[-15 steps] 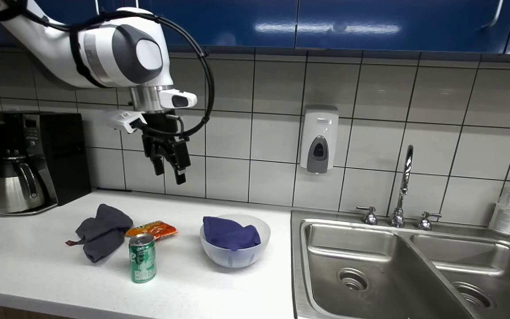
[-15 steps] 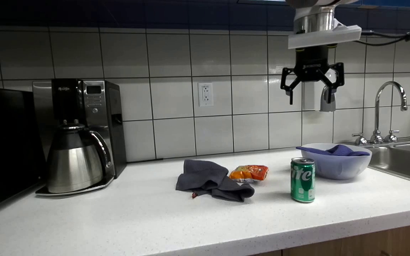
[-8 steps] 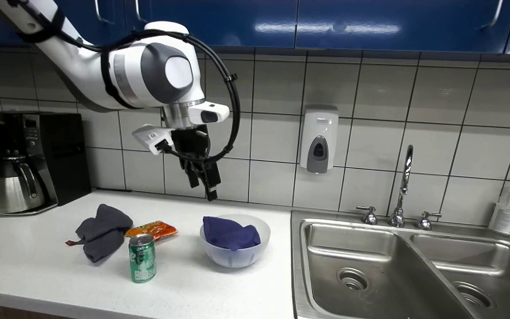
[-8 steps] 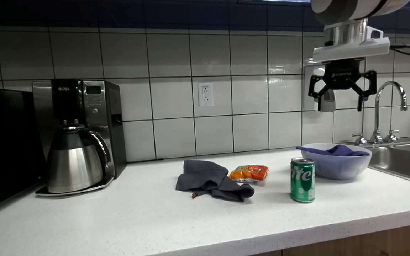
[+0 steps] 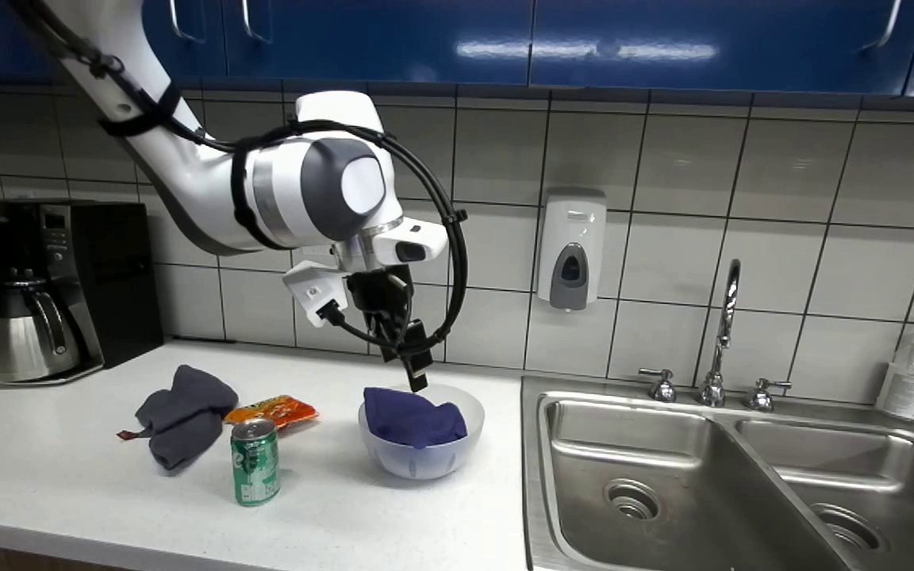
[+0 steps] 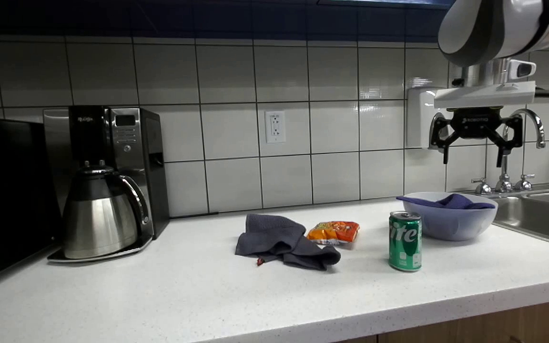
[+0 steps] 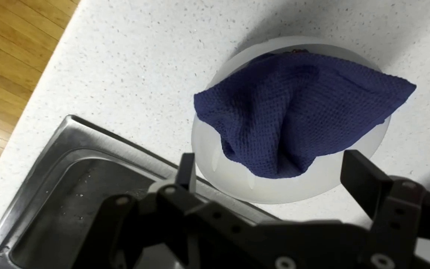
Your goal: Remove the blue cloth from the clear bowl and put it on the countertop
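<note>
Above the clear bowl (image 6: 460,225): end effector (image 6: 472,162) hung, jaws apart, holding nothing.
Blue cloth (image 7: 297,101): lay beneath the end effector, inside the bowl, one corner jutting past the rim.
Folds (image 7: 267,134): probably called for centring, sinking and pinching fabric alone, clear of the bowl wall.
Table (image 6: 160,295): farther below, likely wanted a low release.
</note>
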You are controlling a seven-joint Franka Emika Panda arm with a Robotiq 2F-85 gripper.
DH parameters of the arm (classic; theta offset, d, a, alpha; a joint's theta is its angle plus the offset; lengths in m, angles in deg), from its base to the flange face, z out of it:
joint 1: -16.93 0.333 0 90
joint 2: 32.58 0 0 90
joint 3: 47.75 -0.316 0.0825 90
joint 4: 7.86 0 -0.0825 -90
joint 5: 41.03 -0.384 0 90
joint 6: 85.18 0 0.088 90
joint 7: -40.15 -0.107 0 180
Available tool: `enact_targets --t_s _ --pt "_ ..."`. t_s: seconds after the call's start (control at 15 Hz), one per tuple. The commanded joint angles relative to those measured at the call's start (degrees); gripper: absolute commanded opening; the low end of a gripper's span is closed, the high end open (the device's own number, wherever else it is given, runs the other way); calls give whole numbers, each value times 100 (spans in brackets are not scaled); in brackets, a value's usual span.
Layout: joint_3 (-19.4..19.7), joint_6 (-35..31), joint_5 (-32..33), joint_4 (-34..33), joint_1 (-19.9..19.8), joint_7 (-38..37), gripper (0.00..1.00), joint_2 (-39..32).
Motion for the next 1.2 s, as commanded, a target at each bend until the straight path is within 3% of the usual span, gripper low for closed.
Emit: enact_targets --t_s 0.0,0.47,0.8,1.13 --pt "103 -248 196 -358 -2 -213 100 -478" --pt "364 -586 -656 -960 461 336 100 -1341" --pt "367 -673 -1974 -1294 665 1208 100 -1816" --pt "561 -380 -2122 -1427 745 1324 100 -1955"
